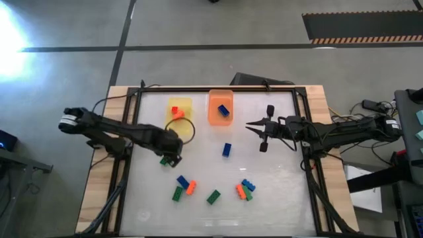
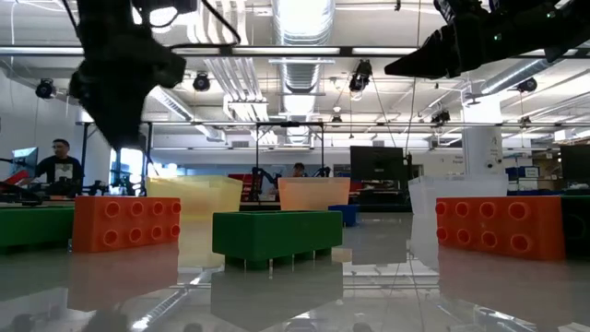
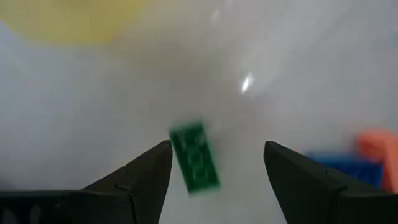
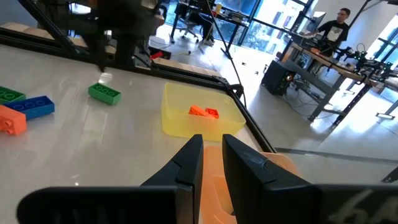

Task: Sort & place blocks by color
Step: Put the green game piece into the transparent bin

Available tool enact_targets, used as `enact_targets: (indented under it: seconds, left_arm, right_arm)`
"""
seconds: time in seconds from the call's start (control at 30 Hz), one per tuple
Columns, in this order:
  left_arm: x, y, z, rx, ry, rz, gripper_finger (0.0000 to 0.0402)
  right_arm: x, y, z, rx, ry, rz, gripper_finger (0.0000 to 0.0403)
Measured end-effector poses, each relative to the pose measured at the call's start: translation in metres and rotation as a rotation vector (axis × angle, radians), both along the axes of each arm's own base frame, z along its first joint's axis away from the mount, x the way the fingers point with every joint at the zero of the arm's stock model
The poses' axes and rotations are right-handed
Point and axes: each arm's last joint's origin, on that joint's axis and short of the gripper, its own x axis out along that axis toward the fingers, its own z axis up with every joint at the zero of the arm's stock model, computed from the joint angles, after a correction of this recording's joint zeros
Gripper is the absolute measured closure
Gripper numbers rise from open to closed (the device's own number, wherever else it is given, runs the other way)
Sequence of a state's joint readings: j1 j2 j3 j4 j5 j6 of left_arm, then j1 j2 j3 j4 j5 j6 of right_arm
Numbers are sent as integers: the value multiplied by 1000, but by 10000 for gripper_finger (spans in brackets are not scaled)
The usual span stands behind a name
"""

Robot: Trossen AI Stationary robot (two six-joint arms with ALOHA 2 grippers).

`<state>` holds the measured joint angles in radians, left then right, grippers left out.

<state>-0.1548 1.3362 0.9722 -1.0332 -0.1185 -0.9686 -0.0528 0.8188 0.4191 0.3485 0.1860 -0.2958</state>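
Item: green block [image 3: 194, 157], small studded plastic brick, lying flat on the white table [image 1: 277, 198] just below the yellow tray [image 1: 186, 130], between the spread fingers of the left gripper [image 1: 173, 157]; in the left wrist view it sits at a slant to the fingers and neither touches it

Handling, judged: light, rigid, smooth-sided; likely to skid or twist on the glossy top if one finger meets it first. Best hold is across the two long flat sides, low on the body and clear of the studs, with the jaws turned to match its slant

Other stock:
- orange block [image 1: 176, 111] in the yellow tray [image 1: 179, 102]
- blue block [image 1: 224, 110] in the orange tray [image 1: 214, 116]
- loose blue block [image 1: 227, 149] mid-table
- blue, orange and green cluster [image 1: 184, 187] at the near edge, left
- single green [image 1: 213, 197] beside it
- second mixed cluster [image 1: 245, 190] to the right

Right gripper [image 1: 251, 125]: fingers nearly pressed together, nothing between them, hanging above the table beside the orange tray, waiting

Status, judged: most blocks unsorted; green has no block in any tray yet
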Motion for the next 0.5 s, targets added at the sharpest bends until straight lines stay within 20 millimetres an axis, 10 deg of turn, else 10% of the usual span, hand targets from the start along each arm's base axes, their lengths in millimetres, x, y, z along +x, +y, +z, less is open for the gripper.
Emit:
enact_targets:
  seconds: [0.5]
  left_arm:
    - [17, -18, -48, -42, 233, -10, 164]
  right_arm:
    - [0, 0, 0, 7, -1, -1, 351]
